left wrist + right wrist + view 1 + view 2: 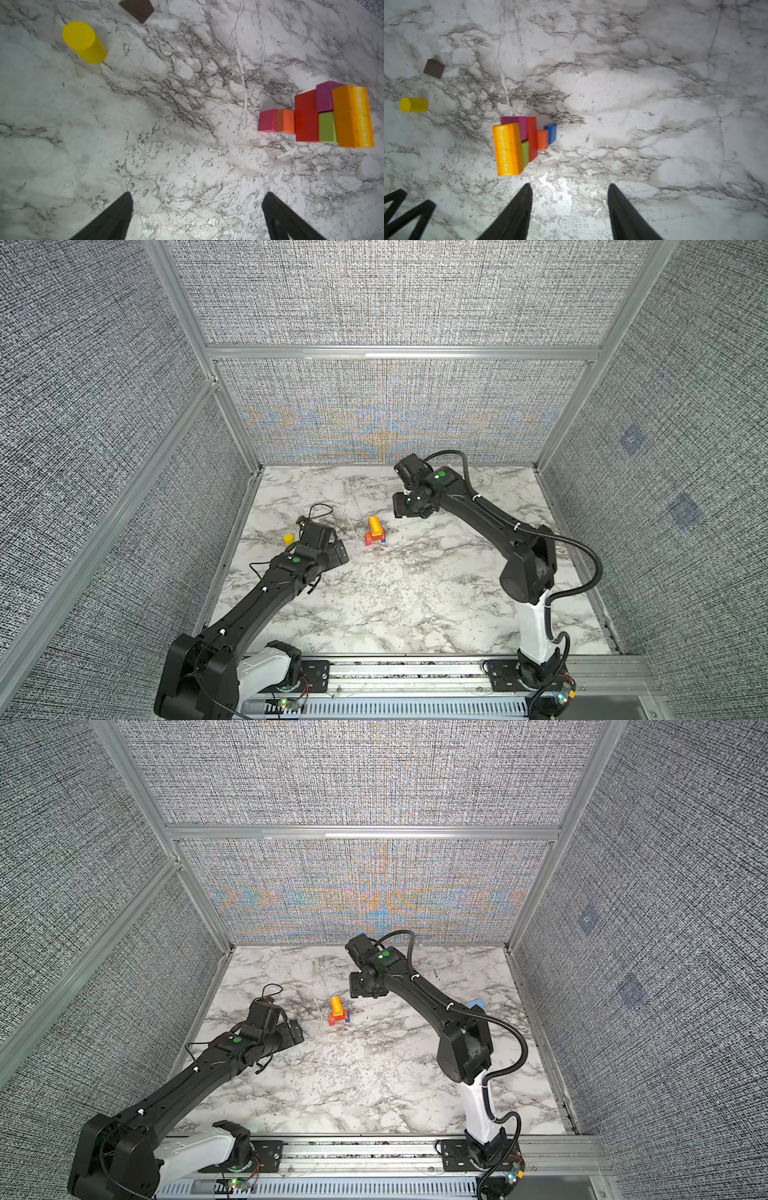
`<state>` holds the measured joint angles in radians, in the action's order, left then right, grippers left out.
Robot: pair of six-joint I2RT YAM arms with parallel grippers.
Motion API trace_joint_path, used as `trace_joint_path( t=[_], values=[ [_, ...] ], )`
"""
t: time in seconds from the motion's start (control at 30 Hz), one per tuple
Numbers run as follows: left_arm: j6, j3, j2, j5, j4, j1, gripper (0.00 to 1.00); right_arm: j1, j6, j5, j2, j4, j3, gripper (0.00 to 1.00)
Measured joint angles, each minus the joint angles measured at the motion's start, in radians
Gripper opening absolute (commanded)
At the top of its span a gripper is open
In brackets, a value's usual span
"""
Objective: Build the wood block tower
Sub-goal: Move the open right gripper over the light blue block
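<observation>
top views: high at the front edge, angled down over the whole table [415, 605] | wrist views: close above it, facing down | shared: tower [375, 532] in all four

I read tabletop [415, 593] white marble, grey-black veins | tower [508, 149] orange with white lettering, magenta, lime, red, blue | loose cylinder [84, 42] yellow | loose block [137, 9] dark brown | walls [395, 294] grey weave

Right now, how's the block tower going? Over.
Left gripper, right gripper open, empty. Multicoloured wood block tower standing, orange brick on top. Yellow wooden cylinder, dark brown cube loose, clear of it.
</observation>
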<state>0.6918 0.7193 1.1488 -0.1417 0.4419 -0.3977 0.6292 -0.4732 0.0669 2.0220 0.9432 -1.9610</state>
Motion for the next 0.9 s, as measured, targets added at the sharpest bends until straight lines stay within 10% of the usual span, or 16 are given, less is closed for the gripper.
trace_joint_path(
  t=[0.9],
  values=[
    [-0.029, 0.288, 0.364, -0.137, -0.133, 0.02, 0.99, -0.641, -0.002, -0.077, -0.206, -0.298, 0.56, 0.75]
  ],
)
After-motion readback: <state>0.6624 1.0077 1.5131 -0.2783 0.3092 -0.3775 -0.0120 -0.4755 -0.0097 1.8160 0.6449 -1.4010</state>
